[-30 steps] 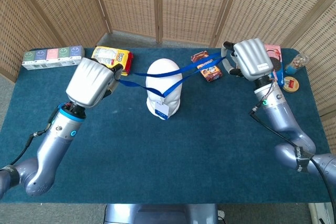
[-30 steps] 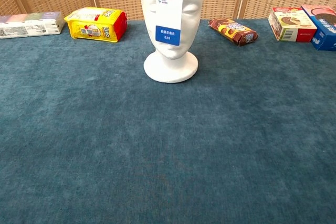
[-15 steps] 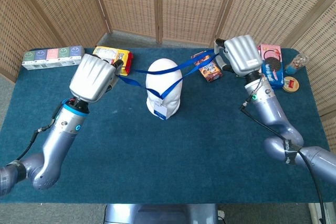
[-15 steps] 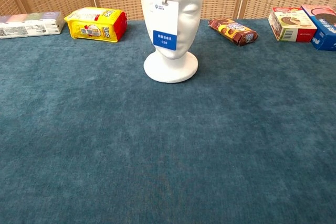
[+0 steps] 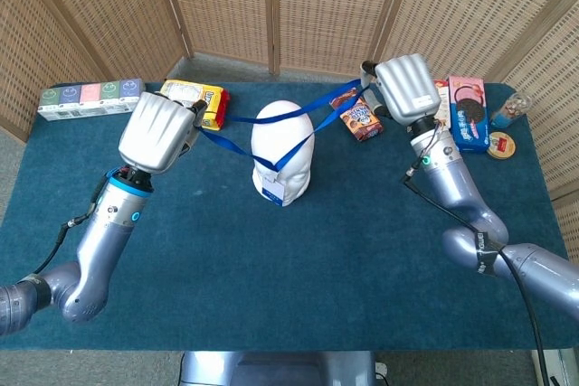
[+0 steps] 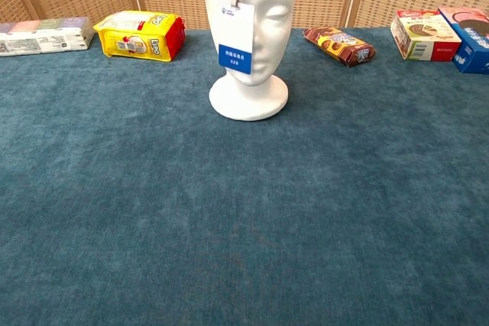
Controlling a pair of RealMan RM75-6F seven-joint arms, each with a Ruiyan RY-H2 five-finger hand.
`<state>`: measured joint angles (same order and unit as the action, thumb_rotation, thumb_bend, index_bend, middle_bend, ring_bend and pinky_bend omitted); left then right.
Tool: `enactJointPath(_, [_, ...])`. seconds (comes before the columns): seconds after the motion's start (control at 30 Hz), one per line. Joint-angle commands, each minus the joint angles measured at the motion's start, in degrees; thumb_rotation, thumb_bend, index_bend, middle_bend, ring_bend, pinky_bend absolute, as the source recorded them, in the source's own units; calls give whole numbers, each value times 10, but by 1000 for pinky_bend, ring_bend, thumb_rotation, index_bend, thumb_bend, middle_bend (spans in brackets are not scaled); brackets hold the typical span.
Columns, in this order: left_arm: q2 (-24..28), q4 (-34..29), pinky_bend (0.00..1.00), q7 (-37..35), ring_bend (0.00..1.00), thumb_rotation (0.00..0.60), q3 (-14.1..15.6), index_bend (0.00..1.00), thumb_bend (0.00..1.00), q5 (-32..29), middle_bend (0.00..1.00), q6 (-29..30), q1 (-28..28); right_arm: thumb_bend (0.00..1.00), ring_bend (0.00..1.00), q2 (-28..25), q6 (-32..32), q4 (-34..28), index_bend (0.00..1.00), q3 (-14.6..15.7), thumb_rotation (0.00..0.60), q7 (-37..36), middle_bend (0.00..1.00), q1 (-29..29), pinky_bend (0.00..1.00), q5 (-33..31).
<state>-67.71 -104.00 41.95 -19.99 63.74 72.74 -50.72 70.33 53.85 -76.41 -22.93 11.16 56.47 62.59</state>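
Blue lanyard (image 5: 271, 137) stretches over the foam head (image 5: 283, 155) at mid-surface, its badge (image 6: 235, 49) hanging against the face. Left hand (image 5: 159, 134) and right hand (image 5: 406, 87) each hold 1 end, fingers curled around the strap.

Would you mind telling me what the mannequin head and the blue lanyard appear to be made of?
Mannequin head: probably foam or matte plastic, given its plain white, dull, seamless surface. Blue lanyard: looks like flat woven fabric ribbon, stretched thin and flexible between the left hand and right hand.

One mannequin head (image 5: 282, 153), one lanyard (image 5: 327, 110), one badge (image 6: 236, 39), roughly six snack packs, possibly more, blurred at far right.
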Motion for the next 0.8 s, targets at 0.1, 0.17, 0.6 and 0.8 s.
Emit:
enactJointPath(0.1, [-1, 4, 831, -1, 998, 600, 3, 635, 390, -2, 1000, 2, 3, 510, 1000, 4, -4, 4, 716, 0, 600, 6, 1000, 5, 1000, -6])
enactJointPath(0.17, [0, 5, 830, -1, 998, 600, 3, 635, 390, -3, 1000, 1, 3, 509, 1000, 5, -6, 6, 715, 1, 600, 8, 1000, 6, 1000, -9])
enactJointPath(0.6, [2, 10, 831, 15, 998, 600, 10, 635, 390, -20, 1000, -4, 3, 509, 1000, 15, -15, 18, 716, 5, 600, 20, 1000, 14, 1000, -21])
enactJointPath(0.8, [1, 22, 831, 26, 998, 600, 17, 635, 390, -22, 1000, -4, 4, 509, 1000, 17, -16, 22, 716, 9, 600, 21, 1000, 13, 1000, -23])
